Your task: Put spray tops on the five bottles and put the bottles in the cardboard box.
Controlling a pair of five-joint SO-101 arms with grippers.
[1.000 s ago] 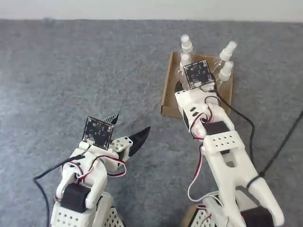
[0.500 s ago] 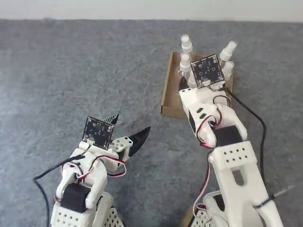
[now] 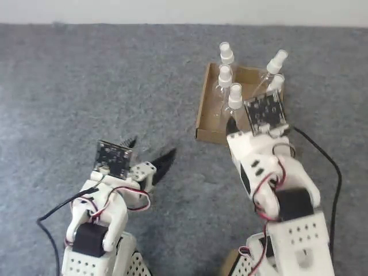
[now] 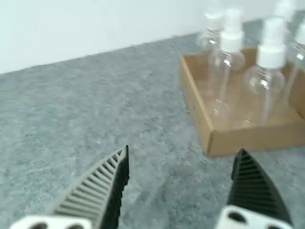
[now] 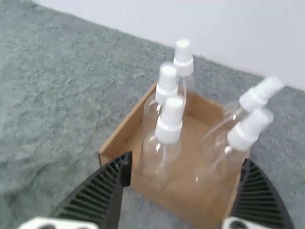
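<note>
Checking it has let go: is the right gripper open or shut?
Open. The right gripper's fingers stand wide apart with nothing held between them; the bottles stand in the cardboard box beyond.

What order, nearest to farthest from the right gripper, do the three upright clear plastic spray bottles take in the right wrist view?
1. Front bottle, by the right gripper.
2. Middle bottle, behind it.
3. Rear bottle, at the brown cardboard box's far wall.

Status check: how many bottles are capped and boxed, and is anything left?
Done: all five bottles wear spray tops and stand in the cardboard box, two of them leaning. In hand: nothing; the left gripper and right gripper are both open and empty. Left: nothing visible to do.
</note>
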